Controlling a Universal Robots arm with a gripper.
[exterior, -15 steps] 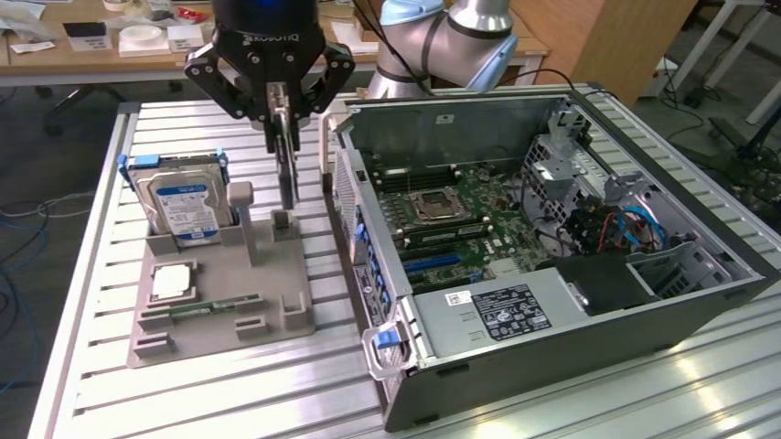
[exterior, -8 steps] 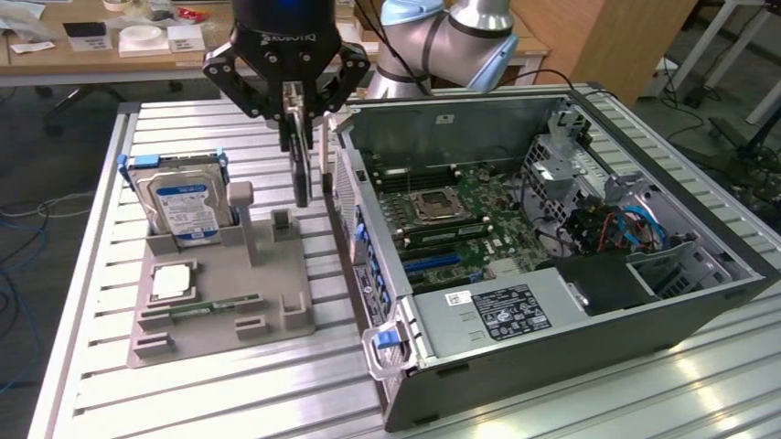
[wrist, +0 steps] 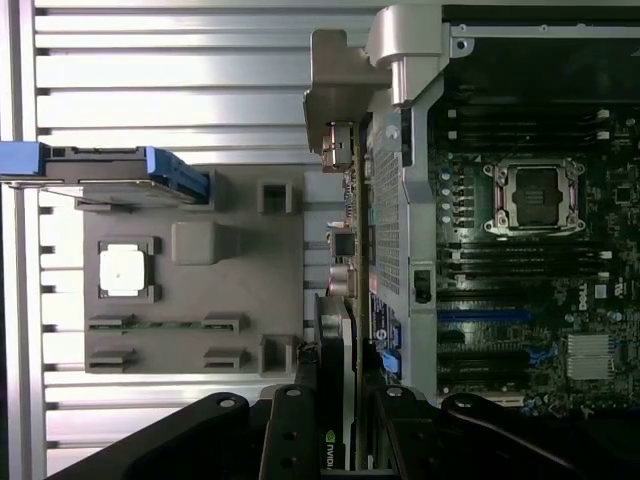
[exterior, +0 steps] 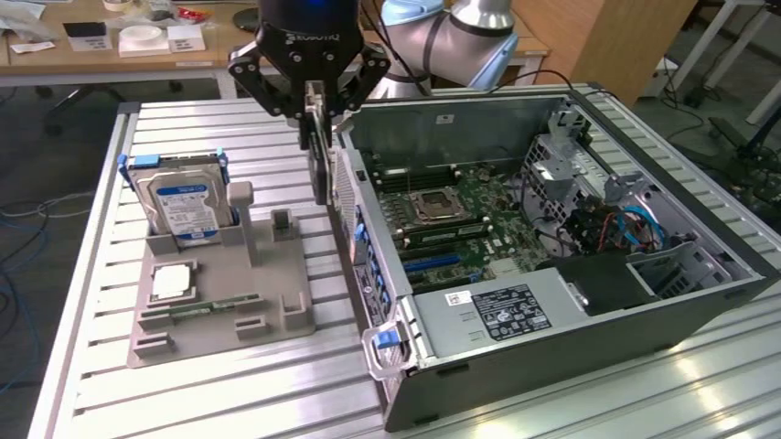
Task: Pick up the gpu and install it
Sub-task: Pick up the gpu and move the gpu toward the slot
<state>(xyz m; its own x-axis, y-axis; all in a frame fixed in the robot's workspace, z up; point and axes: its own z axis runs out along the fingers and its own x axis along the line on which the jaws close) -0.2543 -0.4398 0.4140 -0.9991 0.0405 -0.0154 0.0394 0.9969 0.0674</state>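
My gripper (exterior: pixel 315 112) is clamped on the gpu (exterior: pixel 321 165), a thin black circuit card w/ silvery end bracket. It hangs edge-on straight below my fingertips (wrist: pixel 290 425). Just beside it is the perforated rear wall of the open black-and-silver PC case (exterior: pixel 513 315); can't tell if they touch. Below, on my other side, is the grey moulded parts tray (exterior: pixel 219 302) on the slatted aluminium table (exterior: pixel 110 366). Farther off, a silver hard drive w/ blue label (exterior: pixel 183 206) stands upright in that tray, and a green motherboard (exterior: pixel 470 215) lies inside the case.
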